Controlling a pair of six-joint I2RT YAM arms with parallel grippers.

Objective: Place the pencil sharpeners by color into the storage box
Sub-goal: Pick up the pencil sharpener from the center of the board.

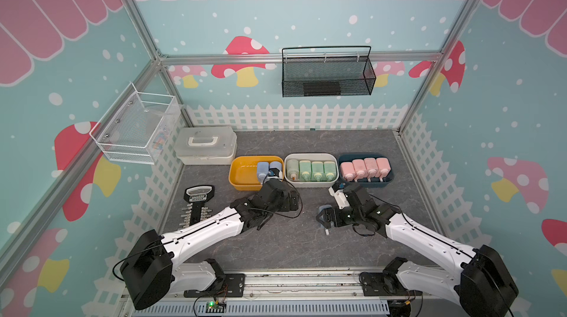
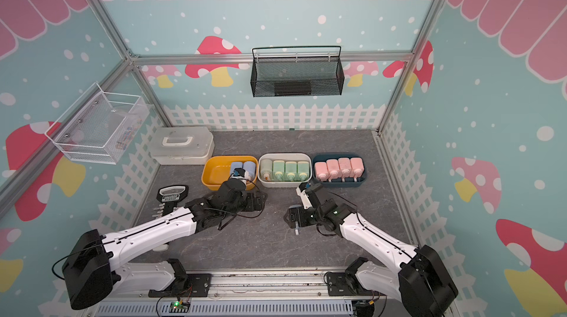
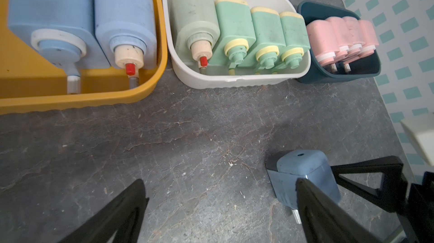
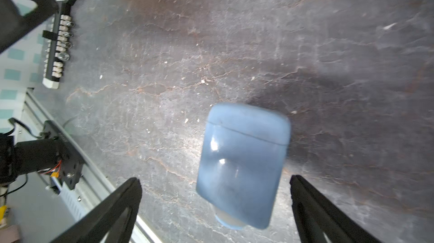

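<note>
Far left on your counter [image 1: 276, 248], which is dark grey with a veined stone look, lies the black-and-white bar tool [image 1: 196, 208] with its metal side pegs. Behind it sits a cloudy plastic case [image 1: 205, 145] with a white handle.

Then you've got three smooth, rounded plastic tubs in a row. The yellow tub [image 3: 94, 102] holds two matte blue sharpeners [image 3: 124, 18] side by side at its right end, and the rest of its floor is bare. Your left pincer [image 3: 220, 180] hangs just in front of it over bare counter, fingers spread wide with nothing between them. The white tub [image 3: 234, 82] is packed with four green sharpeners [image 3: 234, 25], and the dark blue tub [image 3: 340, 77] with four pink sharpeners [image 3: 340, 35].

The loose blue sharpener [image 4: 242, 164], boxy with rounded corners and partly glossy, lies on the counter out in front of the tubs. It's right between the fingers of your right pincer [image 4: 215, 178]. Those fingers are spread apart too, with a gap showing on each side, so it's not gripped.
</note>
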